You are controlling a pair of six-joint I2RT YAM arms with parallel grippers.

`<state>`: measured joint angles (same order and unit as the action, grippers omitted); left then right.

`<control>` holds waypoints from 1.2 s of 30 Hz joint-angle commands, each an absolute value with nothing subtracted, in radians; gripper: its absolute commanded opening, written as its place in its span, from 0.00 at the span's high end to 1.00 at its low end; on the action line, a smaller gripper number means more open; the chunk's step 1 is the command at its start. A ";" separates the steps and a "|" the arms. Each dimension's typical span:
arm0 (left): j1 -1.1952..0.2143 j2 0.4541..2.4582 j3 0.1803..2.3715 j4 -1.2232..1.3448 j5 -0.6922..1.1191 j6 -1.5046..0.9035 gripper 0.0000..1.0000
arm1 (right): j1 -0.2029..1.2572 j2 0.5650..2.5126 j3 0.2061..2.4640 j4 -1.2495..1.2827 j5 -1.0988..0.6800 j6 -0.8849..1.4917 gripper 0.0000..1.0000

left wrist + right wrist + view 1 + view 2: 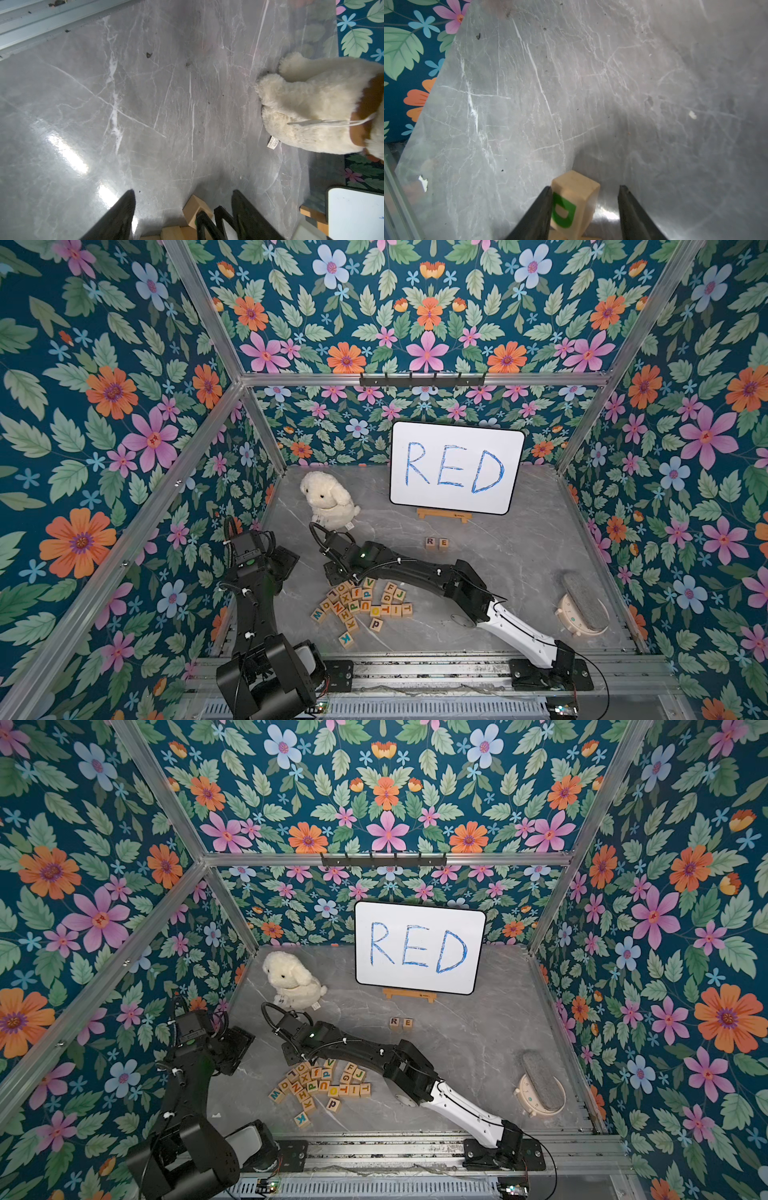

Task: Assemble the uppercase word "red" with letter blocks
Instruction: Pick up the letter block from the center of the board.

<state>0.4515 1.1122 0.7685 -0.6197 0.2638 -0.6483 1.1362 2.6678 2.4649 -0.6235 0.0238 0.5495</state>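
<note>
Right hand (585,187) at the near pile (361,605) stands partly open: I see one finger against the tilted green D block (571,199), the other clear. Left hand (182,191) gapes empty. Farther back, the R block (430,542) and E block (443,543) sit side by side on the surface (519,564).

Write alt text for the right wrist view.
The right gripper straddles a light-wood block with a green D, which touches one black finger and leaves a gap to the other. Beyond lies grey marbled table, with floral wall at one corner.
</note>
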 commanded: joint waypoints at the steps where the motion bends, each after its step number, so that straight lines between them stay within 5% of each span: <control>1: 0.453 1.112 0.780 -0.639 0.248 -0.622 0.25 | 1.138 2.685 2.478 -0.665 0.035 0.540 0.48; 22: 0.453 1.078 0.781 -0.653 0.290 -0.607 0.25 | 1.141 2.618 2.416 -0.601 0.036 0.491 0.45; 36: 0.453 1.054 0.801 -0.667 0.288 -0.592 0.25 | 1.140 2.655 2.438 -0.634 0.021 0.506 0.54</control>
<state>0.4515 1.0588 0.7921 -0.6586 0.2855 -0.6086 1.1397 2.6503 2.4302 -0.6239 0.0246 0.5014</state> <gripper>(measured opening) 0.746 0.463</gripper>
